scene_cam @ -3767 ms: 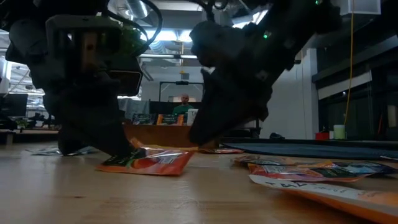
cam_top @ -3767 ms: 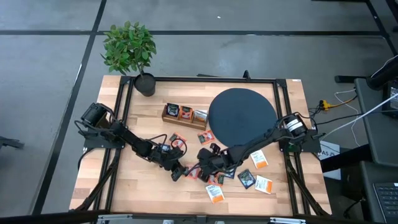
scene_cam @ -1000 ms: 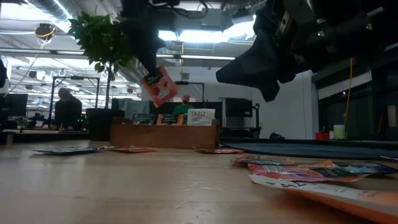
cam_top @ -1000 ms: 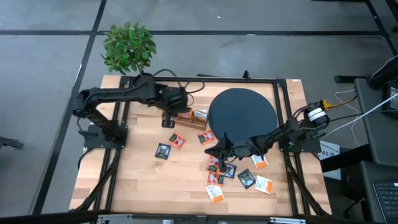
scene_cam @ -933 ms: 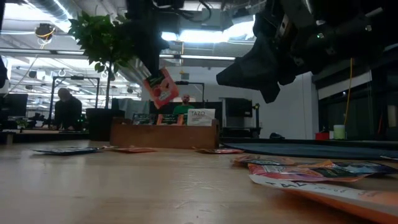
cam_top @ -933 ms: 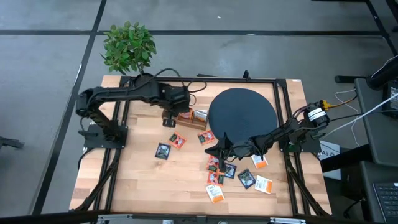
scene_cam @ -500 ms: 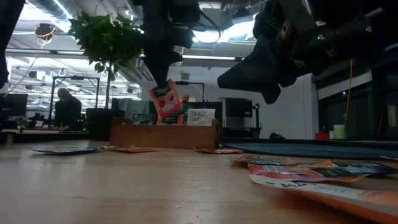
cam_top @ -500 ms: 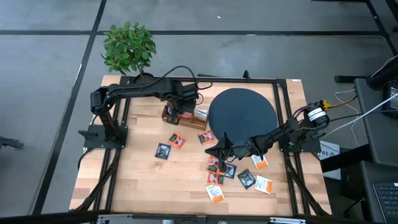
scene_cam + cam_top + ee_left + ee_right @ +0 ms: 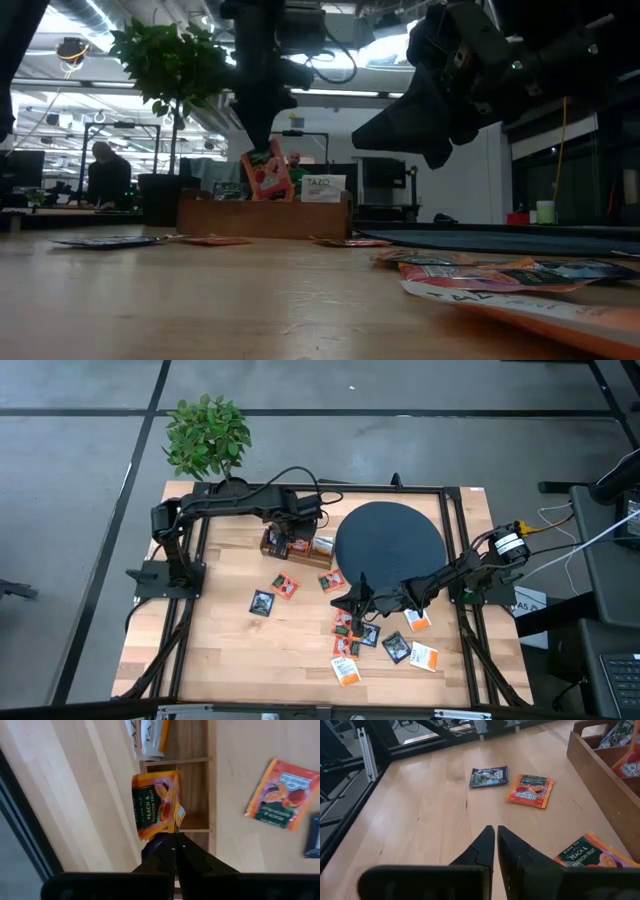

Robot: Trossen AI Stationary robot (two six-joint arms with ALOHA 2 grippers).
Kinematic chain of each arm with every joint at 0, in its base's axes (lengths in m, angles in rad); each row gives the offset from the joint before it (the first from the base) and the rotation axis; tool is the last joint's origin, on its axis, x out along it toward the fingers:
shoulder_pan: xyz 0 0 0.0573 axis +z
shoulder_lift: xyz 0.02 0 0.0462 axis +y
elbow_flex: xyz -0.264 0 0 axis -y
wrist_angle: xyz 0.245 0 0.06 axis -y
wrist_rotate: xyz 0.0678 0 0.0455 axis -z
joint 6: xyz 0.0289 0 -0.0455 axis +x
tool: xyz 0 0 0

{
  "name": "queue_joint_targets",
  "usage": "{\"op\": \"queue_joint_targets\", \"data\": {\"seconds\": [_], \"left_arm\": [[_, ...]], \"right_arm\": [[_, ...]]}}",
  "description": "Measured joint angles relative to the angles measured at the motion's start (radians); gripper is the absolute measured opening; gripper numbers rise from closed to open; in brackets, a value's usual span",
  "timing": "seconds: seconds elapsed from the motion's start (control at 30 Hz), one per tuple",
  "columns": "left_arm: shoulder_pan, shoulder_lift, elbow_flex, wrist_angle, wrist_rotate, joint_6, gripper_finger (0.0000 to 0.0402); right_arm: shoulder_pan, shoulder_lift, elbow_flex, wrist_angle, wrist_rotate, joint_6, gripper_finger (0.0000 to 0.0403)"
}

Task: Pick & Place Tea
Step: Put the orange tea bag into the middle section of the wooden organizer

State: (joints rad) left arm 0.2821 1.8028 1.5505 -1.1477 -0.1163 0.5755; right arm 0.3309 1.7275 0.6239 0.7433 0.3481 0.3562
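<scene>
High view: the left gripper (image 9: 287, 538) has moved over the tray (image 9: 296, 546); the right gripper (image 9: 352, 603) waits, nearly shut and empty.

Low view: the sachet (image 9: 265, 171) hangs upright, lower than before, over the wooden table (image 9: 200, 300).

Left wrist view: the fingers (image 9: 172, 852) pinch its corner above a compartment.

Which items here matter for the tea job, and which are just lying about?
Job: peach sachet held by the left gripper above the wooden tray; loose sachets on the table; right gripper.
Just there: black disc, potted plant.
</scene>
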Motion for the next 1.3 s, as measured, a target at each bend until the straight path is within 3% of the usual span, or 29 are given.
{"op": "queue_joint_targets", "data": {"seconds": [1.3], "left_arm": [[-0.001, 0.059, -0.001, 0.011, -0.023, -0.014, 0.0002]], "right_arm": [[0.000, 0.000, 0.001, -0.009, 0.002, 0.002, 0.0026]]}}
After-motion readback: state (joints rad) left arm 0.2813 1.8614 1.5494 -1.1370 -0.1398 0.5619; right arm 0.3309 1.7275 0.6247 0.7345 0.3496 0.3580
